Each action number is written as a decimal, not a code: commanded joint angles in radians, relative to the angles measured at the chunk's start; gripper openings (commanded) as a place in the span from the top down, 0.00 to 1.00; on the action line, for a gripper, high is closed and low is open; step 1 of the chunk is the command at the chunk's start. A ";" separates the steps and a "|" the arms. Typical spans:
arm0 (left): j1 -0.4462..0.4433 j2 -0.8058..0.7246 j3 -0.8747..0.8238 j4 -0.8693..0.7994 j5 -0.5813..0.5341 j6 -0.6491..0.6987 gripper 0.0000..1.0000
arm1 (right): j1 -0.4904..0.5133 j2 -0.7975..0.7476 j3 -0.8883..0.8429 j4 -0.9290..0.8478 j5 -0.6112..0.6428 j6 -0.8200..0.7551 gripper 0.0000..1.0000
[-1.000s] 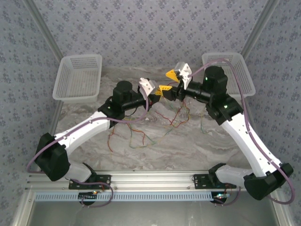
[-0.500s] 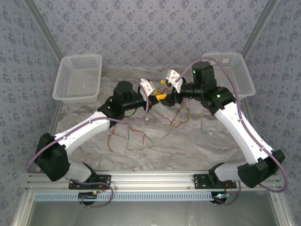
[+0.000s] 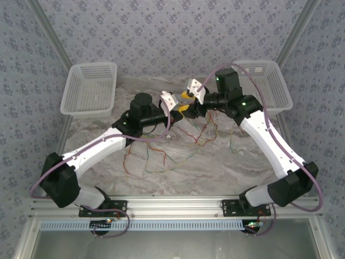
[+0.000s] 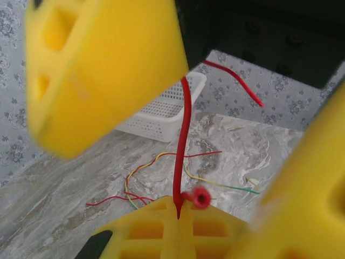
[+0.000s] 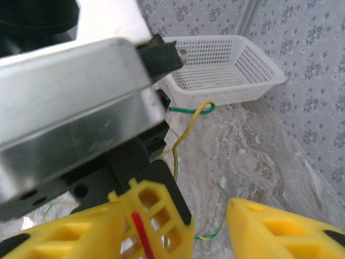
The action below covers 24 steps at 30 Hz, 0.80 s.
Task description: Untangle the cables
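My left gripper (image 3: 182, 108) is shut on a thin red cable (image 4: 182, 140), which rises straight up from between its yellow fingers (image 4: 156, 232). My right gripper (image 3: 186, 96) stands open right at the left one. Its yellow fingers (image 5: 280, 226) straddle the left fingertips (image 5: 156, 213) and the red cable (image 5: 141, 233). The other cables (image 3: 161, 154), red, yellow, green and orange, lie wavy and crossed on the marble table below and hang under the grippers (image 3: 204, 134). A yellow-green cable (image 5: 188, 121) curls up behind the left gripper.
A white mesh basket (image 3: 89, 89) stands at the back left and another basket (image 3: 269, 81) at the back right. Patterned walls close the table in on three sides. Both arms arch over the middle of the table.
The right gripper has swung left and down to the left gripper, and its jaws have narrowed around the left fingertips. The left arm has held still with the red cable.
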 commanded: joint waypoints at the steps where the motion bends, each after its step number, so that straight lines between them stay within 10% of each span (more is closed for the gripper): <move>1: -0.009 -0.028 0.014 0.059 0.028 0.020 1.00 | 0.024 0.035 0.034 -0.023 0.024 -0.015 0.65; 7: 0.001 -0.029 -0.002 0.074 -0.026 -0.009 1.00 | 0.008 -0.025 0.000 0.027 0.003 0.048 1.00; 24: 0.070 -0.070 -0.107 0.223 -0.111 -0.147 1.00 | 0.007 -0.354 -0.481 0.524 0.363 0.482 1.00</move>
